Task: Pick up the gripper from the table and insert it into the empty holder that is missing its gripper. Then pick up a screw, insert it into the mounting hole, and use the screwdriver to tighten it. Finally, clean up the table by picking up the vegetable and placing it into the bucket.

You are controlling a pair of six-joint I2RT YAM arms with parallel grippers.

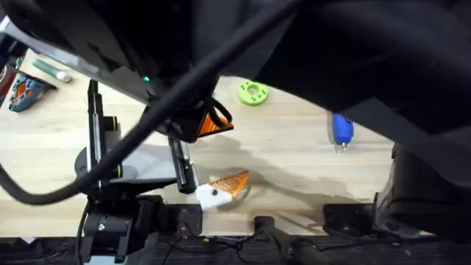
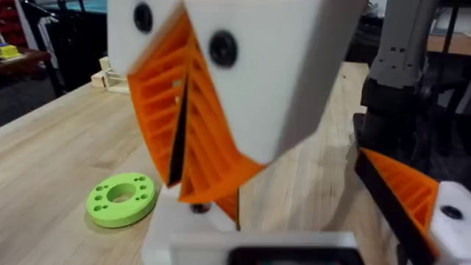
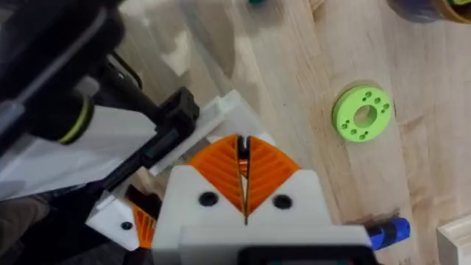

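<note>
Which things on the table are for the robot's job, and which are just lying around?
For the job:
- blue screwdriver
- white holder
- orange wedge right against the holder

Just lying about:
- lime-green ring
- orange-and-blue patterned thing at the far left
- pale grey-green stick next to it

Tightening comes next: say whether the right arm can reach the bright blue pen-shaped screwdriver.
Probably yes: the bright blue pen-shaped screwdriver lies alone on the wooden table on that arm's side; the right gripper, shut, must open first.
</note>
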